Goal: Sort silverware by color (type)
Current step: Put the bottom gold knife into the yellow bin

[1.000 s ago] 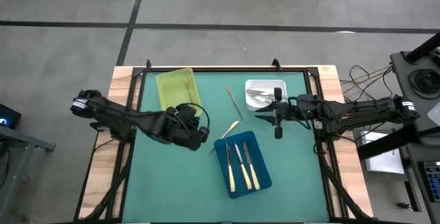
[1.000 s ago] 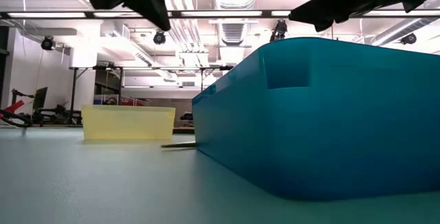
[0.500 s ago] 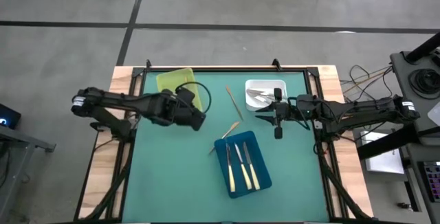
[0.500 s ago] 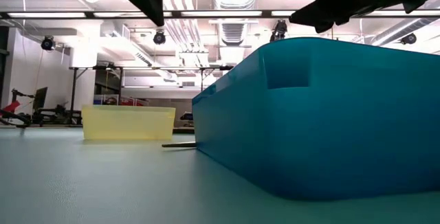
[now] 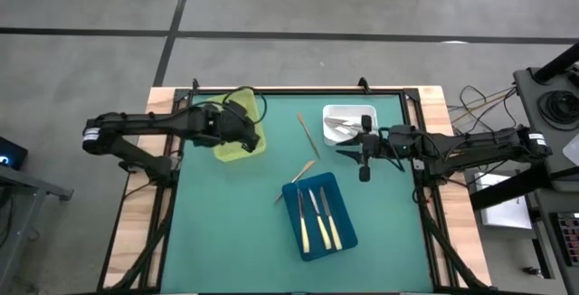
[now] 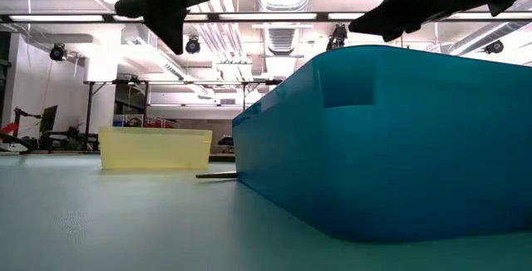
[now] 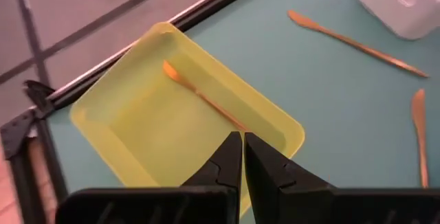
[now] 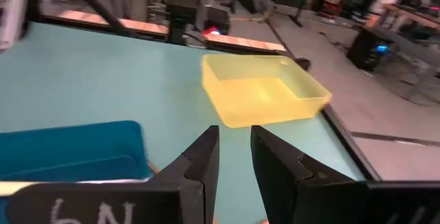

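The left gripper (image 7: pixel 242 157) has swung from mid-counter to over the yellow tray (image 5: pixel 234 123), fingers together and empty. One gold knife (image 7: pixel 203 98) lies in that tray; two gold knives (image 5: pixel 308 135) wait on the green counter (image 5: pixel 226 223). The right gripper (image 5: pixel 363 160) hovers near the white tray (image 5: pixel 348 123), slightly parted, holding nothing.

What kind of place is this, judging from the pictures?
Probably a robotics lab or workshop: two arms work at a green-matted table on a concrete floor, with ceiling strip lights and more workbenches behind.
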{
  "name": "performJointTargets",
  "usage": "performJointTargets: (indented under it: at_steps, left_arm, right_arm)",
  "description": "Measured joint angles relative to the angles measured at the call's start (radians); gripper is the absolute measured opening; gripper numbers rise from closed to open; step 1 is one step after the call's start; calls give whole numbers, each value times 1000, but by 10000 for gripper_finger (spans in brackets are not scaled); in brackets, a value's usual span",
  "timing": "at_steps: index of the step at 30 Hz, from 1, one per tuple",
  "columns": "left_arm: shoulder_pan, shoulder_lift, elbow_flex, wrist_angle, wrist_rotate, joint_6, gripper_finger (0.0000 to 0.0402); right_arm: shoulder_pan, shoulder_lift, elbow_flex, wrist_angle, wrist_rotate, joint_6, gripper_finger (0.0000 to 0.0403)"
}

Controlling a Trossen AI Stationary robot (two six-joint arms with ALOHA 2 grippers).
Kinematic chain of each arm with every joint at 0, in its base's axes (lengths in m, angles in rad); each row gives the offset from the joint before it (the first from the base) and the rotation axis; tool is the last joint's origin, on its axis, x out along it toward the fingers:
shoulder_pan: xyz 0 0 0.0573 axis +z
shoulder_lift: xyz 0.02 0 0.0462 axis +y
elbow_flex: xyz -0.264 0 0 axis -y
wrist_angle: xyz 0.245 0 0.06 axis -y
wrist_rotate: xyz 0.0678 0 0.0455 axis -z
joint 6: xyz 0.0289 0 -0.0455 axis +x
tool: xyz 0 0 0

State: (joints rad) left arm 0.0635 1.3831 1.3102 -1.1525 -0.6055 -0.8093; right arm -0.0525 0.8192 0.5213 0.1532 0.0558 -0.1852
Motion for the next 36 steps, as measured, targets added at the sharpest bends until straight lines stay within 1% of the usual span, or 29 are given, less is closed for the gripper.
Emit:
performJointTargets:
  at_steps: [3, 6, 10, 14, 21, 23, 26, 29, 33, 36]
  left_arm:
    - [25, -43, -66, 81, 29, 40, 0]
    - [23, -70, -127, 173, 54, 110, 0]
    - [-32, -91, -200, 369, 125, 210, 0]
    - [-127, -67, -259, 537, 141, 283, 0]
    - [-323, 35, -325, 646, 136, 330, 0]
    - [-377, 82, -337, 660, 109, 330, 0]
    - [-440, 156, -335, 669, 42, 312, 0]
    - [-464, 225, -322, 680, -2, 269, 0]
    - [-469, 304, -322, 700, -4, 229, 4]
    - [-469, 349, -322, 735, 15, 209, 20]
  right_arm:
    - [0, 5, 0, 2, 52, 0, 77]
    - [0, 14, -3, -3, 61, -11, 77]
    - [0, 22, -3, 2, 61, -16, 77]
    - [0, 23, -3, 1, 77, -15, 77]
    - [0, 23, -3, -9, 78, 15, 77]
    - [0, 23, -3, -9, 77, 27, 77]
    - [0, 23, -3, -9, 77, 36, 77]
    - [0, 23, -3, -9, 77, 55, 77]
    - [0, 23, -3, -8, 77, 56, 77]
    - [0, 23, -3, -9, 77, 56, 77]
